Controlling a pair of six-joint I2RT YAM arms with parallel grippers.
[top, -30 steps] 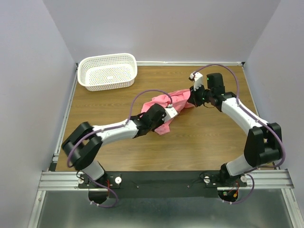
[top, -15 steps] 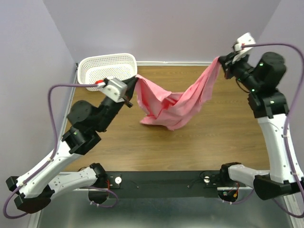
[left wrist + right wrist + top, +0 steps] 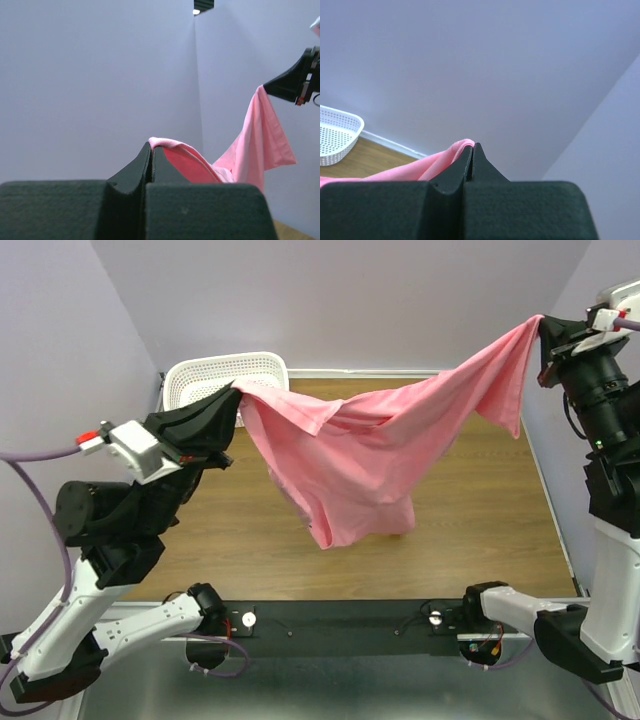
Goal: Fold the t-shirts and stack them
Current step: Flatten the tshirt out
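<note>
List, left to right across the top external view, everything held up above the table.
left gripper, fingers shut on one end of the cloth → pink t-shirt, hanging between the two → right gripper, fingers shut on the other end

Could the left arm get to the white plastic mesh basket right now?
Probably not freely. The white plastic mesh basket lies close by the left gripper, with nothing between them, but that gripper is shut on the salmon-pink cloth t-shirt, which is stretched in the air to the right gripper.

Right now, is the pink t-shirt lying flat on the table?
No, the t-shirt hangs in the air between the left claw and the right claw, each shut on one end.
</note>
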